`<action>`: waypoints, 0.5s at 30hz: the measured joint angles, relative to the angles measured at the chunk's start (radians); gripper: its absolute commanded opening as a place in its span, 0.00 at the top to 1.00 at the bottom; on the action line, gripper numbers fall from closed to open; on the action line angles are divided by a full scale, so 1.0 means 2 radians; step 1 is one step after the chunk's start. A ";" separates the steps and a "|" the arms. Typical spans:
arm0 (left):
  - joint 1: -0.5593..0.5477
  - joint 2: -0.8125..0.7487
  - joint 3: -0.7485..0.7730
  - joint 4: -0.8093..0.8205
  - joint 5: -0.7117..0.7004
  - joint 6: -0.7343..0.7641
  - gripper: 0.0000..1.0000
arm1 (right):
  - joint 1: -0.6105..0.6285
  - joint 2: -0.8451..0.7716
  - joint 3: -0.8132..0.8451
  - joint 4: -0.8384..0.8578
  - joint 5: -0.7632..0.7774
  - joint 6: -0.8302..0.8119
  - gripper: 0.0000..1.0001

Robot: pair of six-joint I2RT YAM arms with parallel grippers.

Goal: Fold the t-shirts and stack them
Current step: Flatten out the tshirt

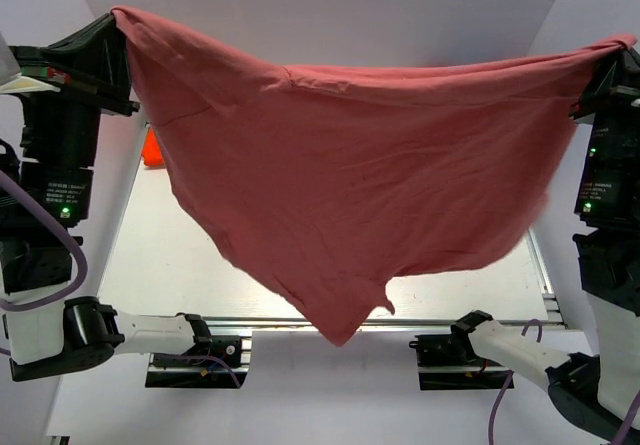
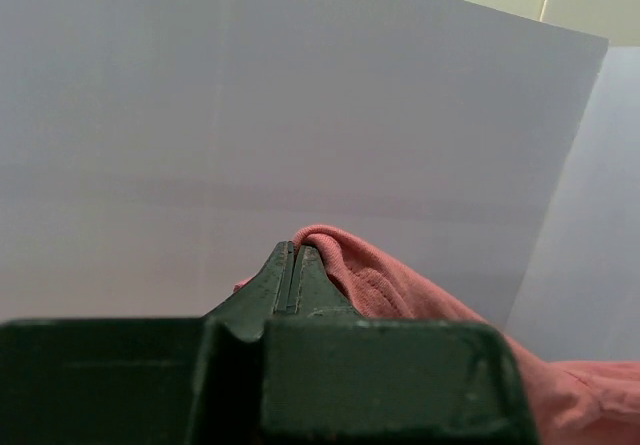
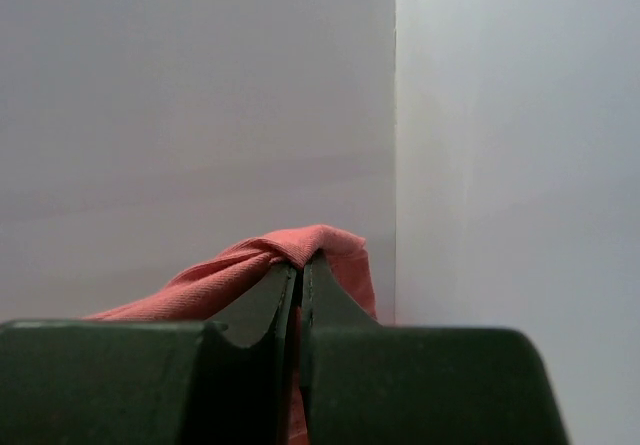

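Two pinches, one garment: holds a soft dusty pink-red cotton t-shirt (image 1: 350, 165) aloft above the white table (image 1: 170, 265) by its upper edge. Puts the left gripper (image 1: 113, 23) high over the table's left side, jaws pressed together on a bunched fold of the cloth, plain to see in the left wrist view. Puts the right gripper (image 1: 612, 53) high over the table's right side, likewise closed tight on a pinch of the same fabric. Runs the shirt's long axis side to side across the table, from one gripper to the other, with the top edge sagging a little in the middle. Drops from both grips to an uneven point over the table's near edge, between the arm bases; cannot say for sure whether that tip clears the surface. Favours neither arm: one at each end of the span, equally placed. Calls, most likely, for lowering both ends together toward the table so that the cloth lands flat and spread. Catches also a bright orange t-shirt (image 1: 152, 150) toward the table's far left, mostly hidden behind the hanging cloth.
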 measured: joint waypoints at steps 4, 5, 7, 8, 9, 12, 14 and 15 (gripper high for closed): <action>0.000 0.003 -0.001 0.000 0.008 0.000 1.00 | 0.000 -0.019 -0.010 -0.015 -0.010 0.009 1.00; 0.000 0.002 -0.002 0.000 0.010 0.000 1.00 | -0.001 -0.023 -0.011 -0.016 -0.012 0.010 1.00; 0.000 -0.001 -0.006 0.002 0.013 0.000 1.00 | -0.001 -0.031 -0.015 -0.019 -0.016 0.013 1.00; 0.000 -0.002 -0.008 0.002 0.014 0.000 1.00 | -0.001 -0.033 -0.016 -0.021 -0.017 0.015 1.00; 0.000 -0.004 -0.009 0.002 0.014 0.000 1.00 | -0.001 -0.035 -0.016 -0.023 -0.018 0.017 1.00; 0.000 -0.012 -0.017 0.004 0.014 0.000 1.00 | -0.001 -0.039 -0.019 -0.033 -0.021 0.025 1.00; 0.000 -0.017 -0.021 0.002 0.014 -0.004 1.00 | -0.001 -0.042 -0.026 -0.044 -0.027 0.035 1.00; 0.000 -0.021 -0.025 0.001 0.015 -0.008 1.00 | -0.001 -0.044 -0.031 -0.049 -0.031 0.040 1.00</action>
